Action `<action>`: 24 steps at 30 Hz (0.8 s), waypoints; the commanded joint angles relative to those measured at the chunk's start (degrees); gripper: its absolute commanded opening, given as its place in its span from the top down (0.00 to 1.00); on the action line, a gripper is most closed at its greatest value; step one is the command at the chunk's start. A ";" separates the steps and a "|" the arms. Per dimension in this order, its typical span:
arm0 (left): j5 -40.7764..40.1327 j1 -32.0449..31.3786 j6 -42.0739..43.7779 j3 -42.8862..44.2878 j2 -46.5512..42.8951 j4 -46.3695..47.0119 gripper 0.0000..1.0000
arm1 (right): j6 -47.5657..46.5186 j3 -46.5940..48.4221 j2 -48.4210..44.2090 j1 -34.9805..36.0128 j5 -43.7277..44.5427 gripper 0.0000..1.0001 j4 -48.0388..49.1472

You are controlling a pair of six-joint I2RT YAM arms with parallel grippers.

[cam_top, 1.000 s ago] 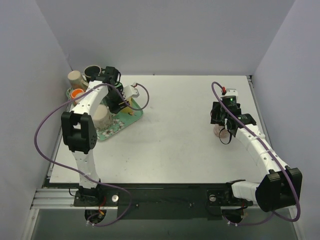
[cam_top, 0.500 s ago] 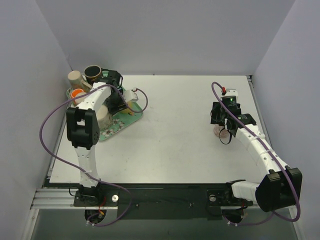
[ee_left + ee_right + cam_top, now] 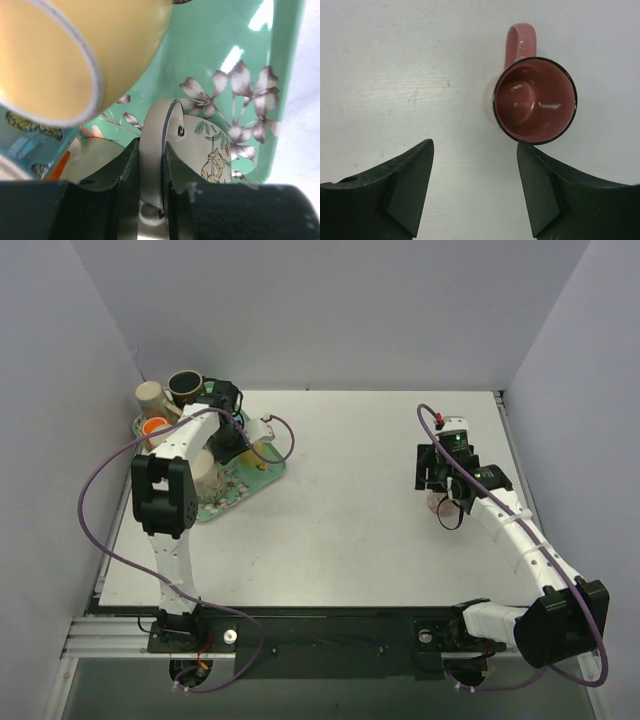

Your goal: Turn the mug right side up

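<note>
A pale cream mug (image 3: 212, 145) printed with a cat on a tree rests on the green flowered tray (image 3: 220, 45). My left gripper (image 3: 151, 147) is shut on its grey handle (image 3: 152, 125), one finger on each side. From above, the left gripper (image 3: 232, 440) hides only part of this mug over the tray (image 3: 262, 475), and it stands with its closed base up. Across the table, a pink mug (image 3: 535, 100) stands upright with its mouth up. My right gripper (image 3: 474, 145) hangs open above the bare table just in front of that mug, seen as (image 3: 440, 480) from above.
A yellow mug (image 3: 65, 50) with a grey rim sits close on the left of the held handle. A tan cup (image 3: 152, 395), a dark mug (image 3: 185, 387) and an orange cup (image 3: 155, 427) crowd the back left corner. A beige cup (image 3: 203, 470) stands on the tray.
My left gripper has closed on the cream mug's handle after shifting slightly towards the back. The right gripper has moved a little away from the pink mug.
</note>
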 commanded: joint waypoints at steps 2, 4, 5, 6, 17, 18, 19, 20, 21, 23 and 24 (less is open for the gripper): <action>6.02 2.02 -3.89 4.80 -12.79 -4.83 1.00 | -1.50 6.98 -5.26 7.92 0.59 0.35 -4.51; 11.11 3.68 -9.23 9.53 -15.34 -6.05 1.00 | -0.36 9.35 -5.96 11.52 1.20 0.34 -4.87; 13.41 4.57 -10.39 10.95 -16.39 -6.59 1.00 | 0.17 9.97 -6.40 14.32 1.47 0.33 -4.96; 17.43 5.01 -13.27 12.61 -17.18 -7.29 1.00 | 1.22 11.81 -6.41 17.91 2.69 0.33 -4.87; 52.07 5.90 -40.44 7.27 -28.88 5.62 1.00 | 18.33 9.37 -1.40 34.47 -22.24 0.32 35.75; 54.10 5.72 -43.25 7.53 -28.97 6.15 1.00 | 19.85 9.36 0.26 34.39 -22.70 0.32 38.00; 57.43 5.46 -46.23 6.92 -29.14 7.81 1.00 | 21.60 9.80 1.32 34.38 -22.96 0.33 41.07; 58.68 5.02 -47.91 6.66 -29.75 9.04 1.00 | 22.66 9.98 2.63 34.47 -23.23 0.33 42.66; 60.26 4.75 -50.45 5.35 -30.11 11.14 1.00 | 23.98 9.98 3.34 34.39 -23.84 0.33 45.38; 60.80 3.35 -52.32 4.03 -31.25 13.35 1.00 | 25.92 9.98 6.06 34.47 -26.38 0.33 50.82; 60.89 2.30 -52.59 3.58 -31.86 13.97 1.00 | 26.45 10.94 6.86 34.47 -27.35 0.34 51.98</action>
